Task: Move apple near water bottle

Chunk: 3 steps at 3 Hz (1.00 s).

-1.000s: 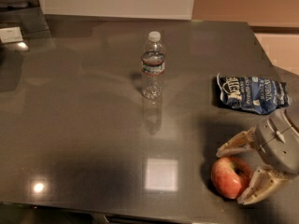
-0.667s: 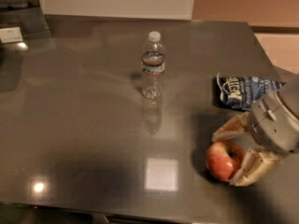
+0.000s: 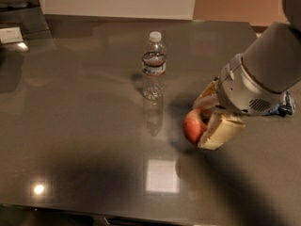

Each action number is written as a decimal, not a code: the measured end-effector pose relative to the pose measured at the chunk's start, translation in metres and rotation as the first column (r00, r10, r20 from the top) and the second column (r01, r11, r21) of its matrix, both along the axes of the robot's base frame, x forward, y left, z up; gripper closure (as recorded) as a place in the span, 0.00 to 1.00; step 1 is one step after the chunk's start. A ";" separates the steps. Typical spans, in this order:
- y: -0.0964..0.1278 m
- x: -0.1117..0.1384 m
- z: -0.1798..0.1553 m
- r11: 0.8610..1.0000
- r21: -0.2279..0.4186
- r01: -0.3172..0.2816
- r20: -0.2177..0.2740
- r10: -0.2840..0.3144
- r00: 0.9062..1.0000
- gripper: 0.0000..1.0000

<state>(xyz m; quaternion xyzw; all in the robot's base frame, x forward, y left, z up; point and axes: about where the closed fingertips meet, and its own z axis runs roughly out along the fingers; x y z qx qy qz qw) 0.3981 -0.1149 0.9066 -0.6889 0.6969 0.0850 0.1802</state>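
The pincer (image 3: 201, 124) sits right of the middle of the bench (image 3: 80, 126), hugging the apple (image 3: 191, 125); a strip of bare bench lies between the apple and the water bottle (image 3: 154, 65); the bottle stands tall, farther back; left of it the bench is wide open; a blue snack bag (image 3: 285, 109) peeks out behind the arm on the right.

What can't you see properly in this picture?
All in the camera view:
- The apple: its right side is covered by the end effector, which grips it to the right of the bottle.
- The snack bag: mostly behind the arm; only one corner shows.
- The bottle label: words too small to read.
- The arm: cut off by the right edge.
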 end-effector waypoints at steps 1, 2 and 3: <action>0.013 0.032 -0.004 0.992 0.012 0.125 0.015 -0.126 0.992 1.00; 0.021 0.068 -0.009 0.977 0.031 0.213 0.038 -0.214 0.976 1.00; 0.029 0.112 -0.017 0.958 0.062 0.281 0.053 -0.284 0.957 0.96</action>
